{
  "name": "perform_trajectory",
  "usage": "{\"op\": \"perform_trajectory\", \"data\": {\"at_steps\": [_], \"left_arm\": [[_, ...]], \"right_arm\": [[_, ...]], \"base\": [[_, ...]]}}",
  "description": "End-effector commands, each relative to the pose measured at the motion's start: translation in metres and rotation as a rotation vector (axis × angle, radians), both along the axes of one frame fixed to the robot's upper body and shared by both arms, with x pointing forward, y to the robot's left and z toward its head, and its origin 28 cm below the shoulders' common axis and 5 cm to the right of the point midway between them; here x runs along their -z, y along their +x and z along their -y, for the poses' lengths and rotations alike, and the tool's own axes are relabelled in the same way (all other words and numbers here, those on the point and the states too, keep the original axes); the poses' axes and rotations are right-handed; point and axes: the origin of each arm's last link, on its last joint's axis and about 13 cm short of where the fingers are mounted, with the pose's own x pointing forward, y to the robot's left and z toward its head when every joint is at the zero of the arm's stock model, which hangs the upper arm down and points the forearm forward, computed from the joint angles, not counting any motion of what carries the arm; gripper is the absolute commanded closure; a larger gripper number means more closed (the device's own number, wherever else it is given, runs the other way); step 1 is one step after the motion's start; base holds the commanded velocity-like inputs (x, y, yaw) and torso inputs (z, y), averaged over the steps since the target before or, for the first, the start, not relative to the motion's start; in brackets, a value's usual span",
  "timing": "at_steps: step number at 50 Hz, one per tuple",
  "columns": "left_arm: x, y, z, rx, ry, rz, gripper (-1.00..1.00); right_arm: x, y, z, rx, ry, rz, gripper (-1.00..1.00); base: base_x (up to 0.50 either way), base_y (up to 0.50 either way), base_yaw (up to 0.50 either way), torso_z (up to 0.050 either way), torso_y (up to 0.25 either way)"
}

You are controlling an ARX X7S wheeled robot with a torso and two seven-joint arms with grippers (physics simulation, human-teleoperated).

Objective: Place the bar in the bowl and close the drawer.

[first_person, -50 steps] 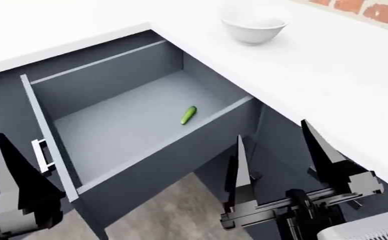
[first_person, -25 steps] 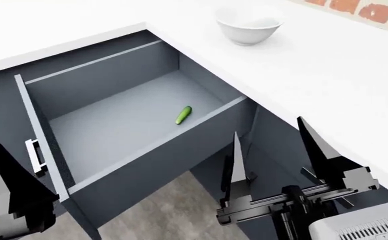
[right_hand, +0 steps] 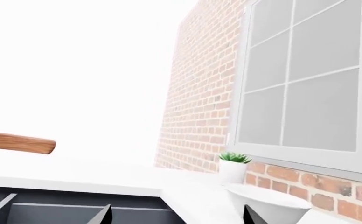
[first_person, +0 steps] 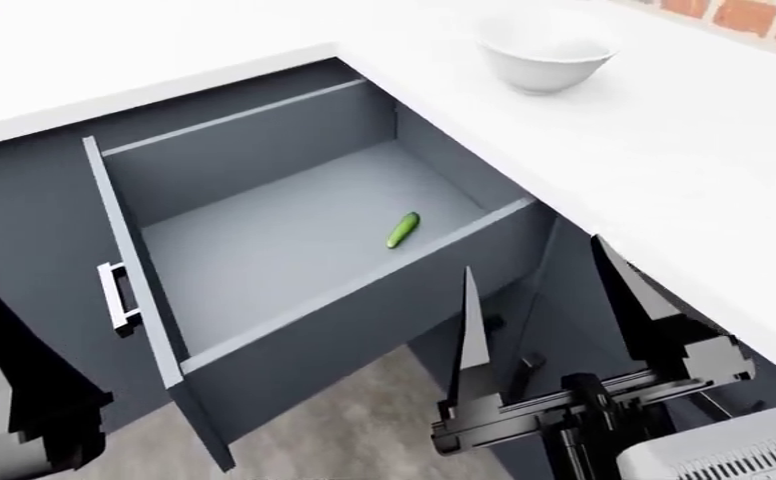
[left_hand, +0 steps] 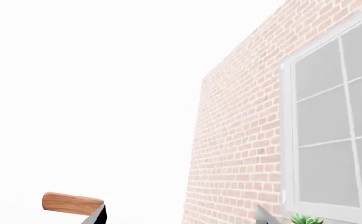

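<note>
- Drawer (first_person: 295, 250) stands pulled fully out; handle (first_person: 117, 297) sits on its left front face
- Only a small green item (first_person: 403, 229) lies inside, near the right wall; the pale bar is not visible in any view, so you cannot place it yet
- Bowl (first_person: 547, 58) sits upright on the white counter (first_person: 655, 150), far right, well apart from the drawer
- Right gripper (first_person: 562, 310) hangs low and near, fingers spread wide, nothing between them
- Left gripper (first_person: 15, 390): one dark finger shows at the near left edge; you cannot tell its state
- Judgement: bar likely light, stiff, smooth; pinch it across the short width at mid-length
- Bowl looks glossy and may slide; release low, do not drop
</note>
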Motion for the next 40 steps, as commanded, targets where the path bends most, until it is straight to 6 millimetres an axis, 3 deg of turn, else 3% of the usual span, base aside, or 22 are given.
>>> {"op": "perform_trajectory", "data": {"at_steps": [1, 40], "left_arm": [[-0.0001, -0.0008, -0.0005, -0.003, 0.000, 0.001, -1.00], [0.0014, 0.0019, 0.0026, 0.013, 0.006, -0.003, -1.00]], "right_arm": [[-0.0010, 0.0008, -0.0006, 0.001, -0.004, -0.004, -1.00], [0.0015, -0.0003, 0.0040, 0.004, 0.000, 0.001, -1.00]], "base": [[0.00, 0.00, 0.39, 0.000, 0.000], [0.00, 0.00, 0.39, 0.000, 0.000]]}}
